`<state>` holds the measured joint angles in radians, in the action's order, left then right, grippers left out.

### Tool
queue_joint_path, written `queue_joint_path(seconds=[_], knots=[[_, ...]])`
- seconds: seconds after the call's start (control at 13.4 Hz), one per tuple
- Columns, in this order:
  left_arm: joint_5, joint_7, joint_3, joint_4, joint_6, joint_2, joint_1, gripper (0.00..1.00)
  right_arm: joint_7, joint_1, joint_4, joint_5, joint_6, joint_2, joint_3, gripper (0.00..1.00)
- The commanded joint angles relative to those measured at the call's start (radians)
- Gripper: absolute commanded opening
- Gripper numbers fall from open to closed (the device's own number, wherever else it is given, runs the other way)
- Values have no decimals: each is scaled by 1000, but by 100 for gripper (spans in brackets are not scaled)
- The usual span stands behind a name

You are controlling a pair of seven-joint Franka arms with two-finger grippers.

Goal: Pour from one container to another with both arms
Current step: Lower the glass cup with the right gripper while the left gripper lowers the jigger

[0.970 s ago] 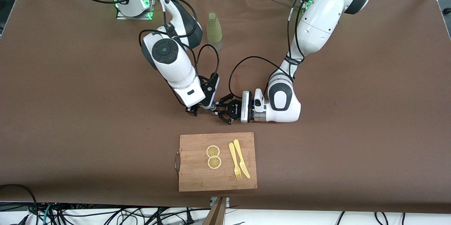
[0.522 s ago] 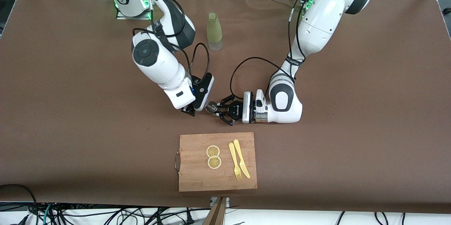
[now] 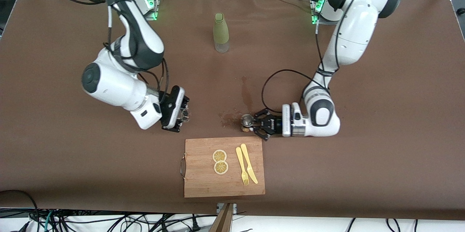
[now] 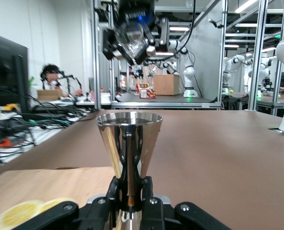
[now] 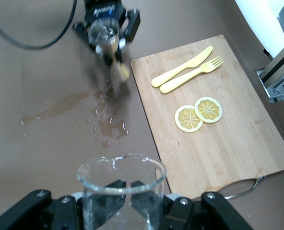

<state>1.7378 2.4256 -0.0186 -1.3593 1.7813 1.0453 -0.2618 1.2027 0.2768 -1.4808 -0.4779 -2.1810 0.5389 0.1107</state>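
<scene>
My right gripper (image 3: 183, 115) (image 5: 132, 191) is shut on a clear glass beaker (image 3: 185, 114) (image 5: 121, 184), held in the air over the brown table by the cutting board's corner. The beaker looks empty. Low over the table, my left gripper (image 3: 251, 123) (image 4: 130, 187) is shut on the waist of a shiny metal jigger (image 3: 247, 119) (image 4: 129, 136), which stands upright. Each wrist view shows the other arm's vessel farther off: the jigger (image 5: 105, 32) and the beaker (image 4: 132, 38). A wet spill (image 3: 232, 116) (image 5: 106, 112) lies between the two grippers.
A wooden cutting board (image 3: 203, 184) (image 5: 228, 143) lies nearer the camera, carrying two lemon slices (image 3: 220, 161), a yellow fork (image 3: 242, 166) and a knife (image 3: 249, 163). A green bottle (image 3: 221, 32) stands between the arms' bases.
The grippers, close together before, have drawn apart. The right one carried the beaker toward the right arm's end, the left one took the jigger toward its own. The spill now shows.
</scene>
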Motion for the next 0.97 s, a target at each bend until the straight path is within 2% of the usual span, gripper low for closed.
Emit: queue_joint_path(seconds=[0.0, 0.07, 0.22, 0.37, 0.6, 0.75, 0.9], knots=[[-88, 78, 8, -37, -97, -14, 128, 0, 182, -86, -33, -128, 68, -22, 10, 0], [-128, 82, -3, -37, -136, -14, 177, 0, 255, -125, -35, -163, 107, -13, 10, 0], [-208, 82, -72, -32, -227, -16, 235, 0, 380, -207, -35, -211, 150, 10, 10, 0], [-242, 98, -157, -26, -343, -17, 268, 0, 530, -278, -35, -304, 196, 50, 12, 0], [-277, 173, -254, -35, -491, -14, 328, 0, 752, -381, -35, -381, 271, 113, 12, 0], [-355, 236, -282, -34, -534, -14, 378, 0, 935, -454, -35, -471, 323, 188, 12, 0], [-437, 303, -285, -37, -572, -8, 430, 0, 1065, -502, -39, -521, 340, 255, 12, 0]])
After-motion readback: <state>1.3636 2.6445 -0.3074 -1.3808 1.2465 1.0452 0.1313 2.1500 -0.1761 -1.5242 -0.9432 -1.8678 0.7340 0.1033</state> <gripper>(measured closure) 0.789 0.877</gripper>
